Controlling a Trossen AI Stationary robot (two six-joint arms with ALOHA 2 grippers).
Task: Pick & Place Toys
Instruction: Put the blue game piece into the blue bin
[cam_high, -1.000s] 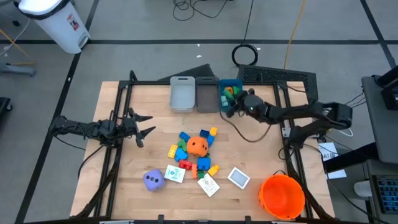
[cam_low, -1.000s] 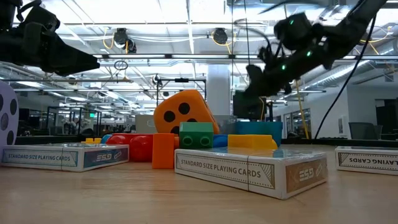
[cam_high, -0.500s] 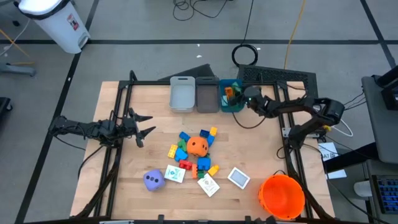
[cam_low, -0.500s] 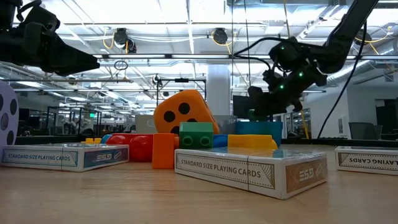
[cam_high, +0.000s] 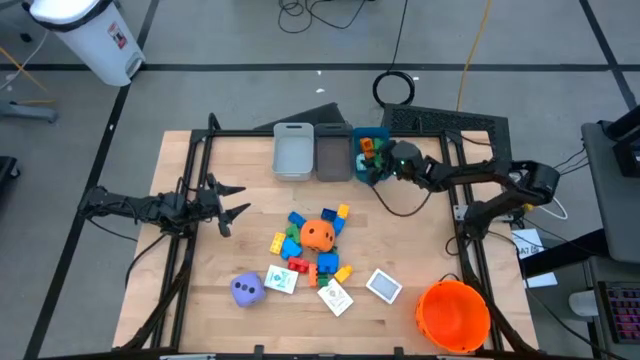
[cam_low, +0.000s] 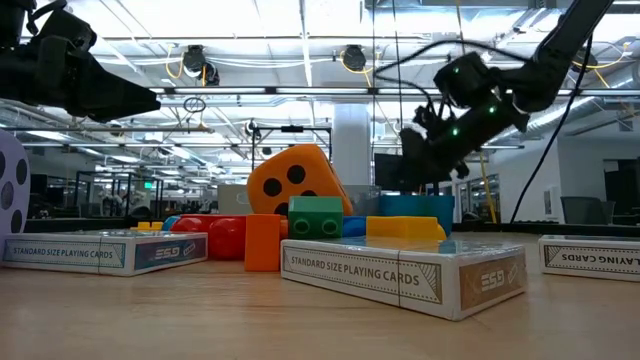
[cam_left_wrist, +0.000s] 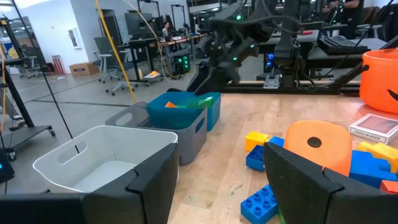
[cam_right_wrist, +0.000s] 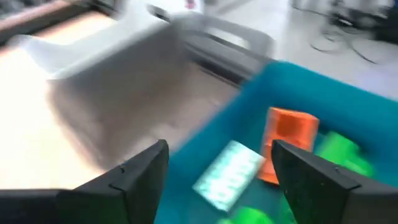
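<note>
Now right gripper (cam_high: 378, 166) jaws parted, over blue bin (cam_high: 363, 162), previously narrower

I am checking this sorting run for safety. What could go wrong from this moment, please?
1. The right gripper hangs open over the blue bin; pulling back low, it might catch the rim and shift the bin.
2. The blocks lie packed around the orange die, so the next grasp could knock neighbours or take two.
3. The card boxes lie flat, which may be hard to pinch.
</note>
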